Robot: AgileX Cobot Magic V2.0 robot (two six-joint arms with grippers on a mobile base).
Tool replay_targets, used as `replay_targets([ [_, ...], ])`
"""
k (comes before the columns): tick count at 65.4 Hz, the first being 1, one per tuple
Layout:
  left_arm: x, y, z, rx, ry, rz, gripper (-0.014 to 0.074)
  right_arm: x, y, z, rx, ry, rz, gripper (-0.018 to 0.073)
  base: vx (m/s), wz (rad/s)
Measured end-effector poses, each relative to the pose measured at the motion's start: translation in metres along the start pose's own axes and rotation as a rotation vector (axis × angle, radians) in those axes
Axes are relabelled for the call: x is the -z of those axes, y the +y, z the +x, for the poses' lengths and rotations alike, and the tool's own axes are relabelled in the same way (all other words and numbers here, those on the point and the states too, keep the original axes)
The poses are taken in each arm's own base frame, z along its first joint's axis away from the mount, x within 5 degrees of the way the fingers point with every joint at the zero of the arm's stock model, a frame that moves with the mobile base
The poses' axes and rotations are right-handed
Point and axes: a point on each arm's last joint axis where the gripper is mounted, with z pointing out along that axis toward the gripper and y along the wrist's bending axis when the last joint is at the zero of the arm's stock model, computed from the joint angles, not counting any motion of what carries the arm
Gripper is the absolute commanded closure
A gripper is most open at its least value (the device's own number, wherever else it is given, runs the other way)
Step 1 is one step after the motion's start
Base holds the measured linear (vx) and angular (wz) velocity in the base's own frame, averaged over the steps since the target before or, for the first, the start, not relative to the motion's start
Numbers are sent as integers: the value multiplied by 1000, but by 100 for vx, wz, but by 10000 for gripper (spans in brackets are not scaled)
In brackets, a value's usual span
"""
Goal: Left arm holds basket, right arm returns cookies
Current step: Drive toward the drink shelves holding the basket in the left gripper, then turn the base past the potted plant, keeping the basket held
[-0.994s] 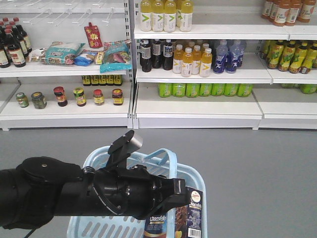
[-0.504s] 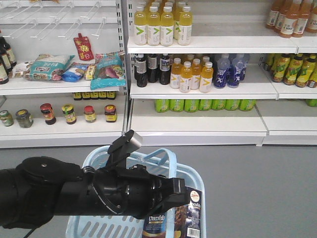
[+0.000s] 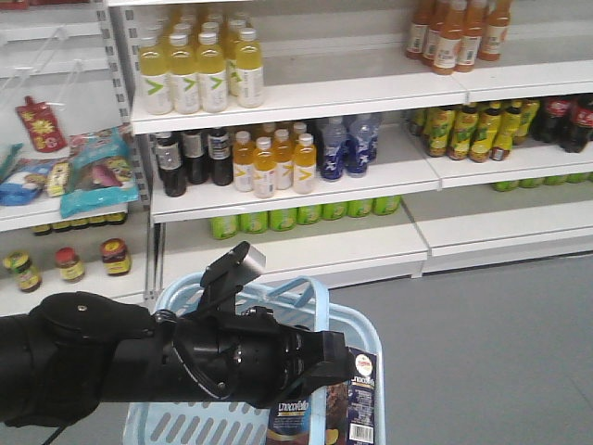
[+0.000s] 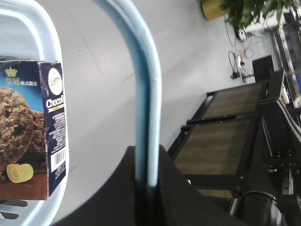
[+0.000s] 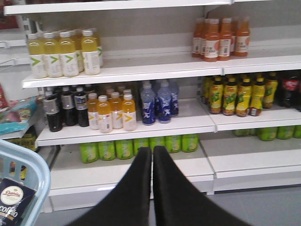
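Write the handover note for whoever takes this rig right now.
Left gripper: shut on the looped handle of the light-blue slotted plastic basket.
Right gripper: shut, empty, facing the drink shelves.
Dark navy rectangular Chocofello cookie box: upright inside the basket.
Done: basket held.
Left: take the box out with the right gripper and shelve it.

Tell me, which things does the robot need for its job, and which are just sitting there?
Job things: basket, cookies box, left gripper holding the basket, right gripper.
Just sitting there: yellow bottles, orange bottles, green cans, jars.
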Motion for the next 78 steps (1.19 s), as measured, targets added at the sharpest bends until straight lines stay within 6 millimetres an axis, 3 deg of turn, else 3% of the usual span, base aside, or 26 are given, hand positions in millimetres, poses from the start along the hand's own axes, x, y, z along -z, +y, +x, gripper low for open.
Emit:
replay_targets([
  [78, 0, 0, 0, 0, 1, 1, 603, 0, 0, 0, 0, 0, 0, 568, 17, -60],
])
